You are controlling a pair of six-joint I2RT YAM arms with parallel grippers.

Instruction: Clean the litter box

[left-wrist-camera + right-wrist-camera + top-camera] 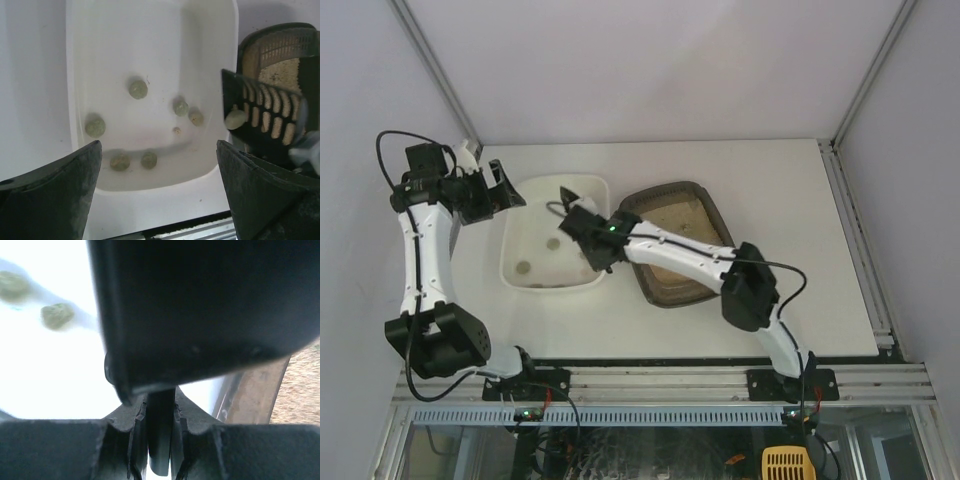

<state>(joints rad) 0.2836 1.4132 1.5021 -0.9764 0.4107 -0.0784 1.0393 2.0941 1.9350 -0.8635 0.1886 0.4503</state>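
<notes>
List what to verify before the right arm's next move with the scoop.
1. Right gripper shut on the scoop: ok.
2. Scoop above the white tray: ok.
3. Scoop emptied: not ok, one clump sits on it.
4. Left gripper apart from the scoop: ok, open at the tray's left edge.
5. Litter box free of clumps: cannot tell, partly hidden.

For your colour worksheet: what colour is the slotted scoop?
Black scoop, clearest in the left wrist view.
</notes>
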